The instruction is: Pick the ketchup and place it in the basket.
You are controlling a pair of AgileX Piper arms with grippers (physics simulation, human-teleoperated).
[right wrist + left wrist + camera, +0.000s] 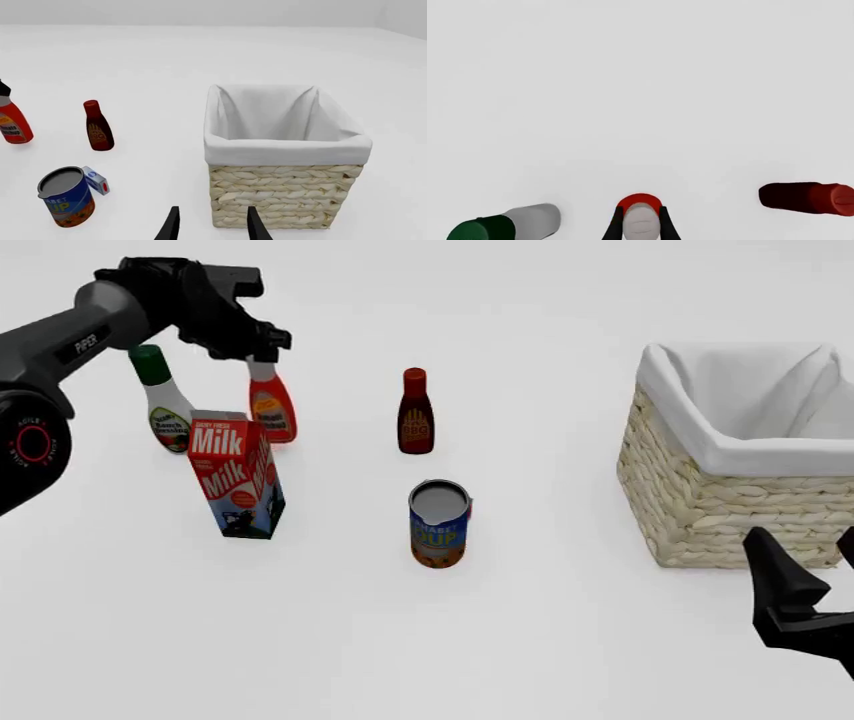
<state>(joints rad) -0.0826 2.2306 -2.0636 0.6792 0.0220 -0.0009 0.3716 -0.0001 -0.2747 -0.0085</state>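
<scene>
The ketchup [271, 410], an orange-red squeeze bottle with a white cap, stands upright at the back left behind the milk carton. My left gripper [256, 352] comes down on it from above and is shut on its white cap. In the left wrist view the two dark fingers [617, 222] press against the cap, with the ketchup's red body [640, 201] beyond it. The wicker basket [721, 500] with a white cloth lining stands at the right. My right gripper [810, 552] is open and empty in front of the basket [280, 190]. The ketchup also shows at the edge of the right wrist view [13, 127].
A milk carton [235, 475] stands just in front of the ketchup. A white bottle with a green cap [164, 400] stands to its left. A dark red-brown bottle [415, 412] stands to its right. A soup can [439, 525] stands mid-table.
</scene>
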